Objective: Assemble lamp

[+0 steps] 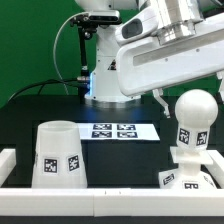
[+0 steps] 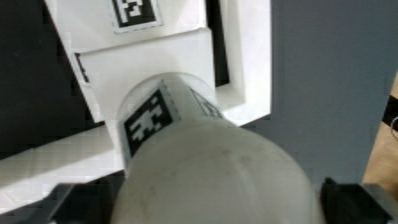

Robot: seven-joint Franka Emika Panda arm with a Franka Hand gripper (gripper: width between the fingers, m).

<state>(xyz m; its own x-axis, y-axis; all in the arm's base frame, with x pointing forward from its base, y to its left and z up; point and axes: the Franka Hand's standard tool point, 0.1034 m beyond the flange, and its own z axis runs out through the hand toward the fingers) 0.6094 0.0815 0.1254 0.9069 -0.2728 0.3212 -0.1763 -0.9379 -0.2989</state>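
Observation:
The rounded white bulb (image 1: 194,112) stands upright on the blocky base (image 1: 190,176) at the exterior view's right. In the wrist view the bulb (image 2: 187,150), with a tag on it, fills the space between my fingers, and the base (image 2: 143,50) lies beyond it. My gripper (image 2: 214,208) is closed on the bulb's head. One pale finger (image 1: 158,100) shows just to the left of the bulb. The tapered shade (image 1: 57,152) stands wide end down at the exterior view's left, untouched.
The marker board (image 1: 117,130) lies flat on the black table between the shade and the bulb. A low white wall (image 1: 100,192) runs along the front edge; it also shows in the wrist view (image 2: 71,150). The arm's base (image 1: 100,75) stands behind.

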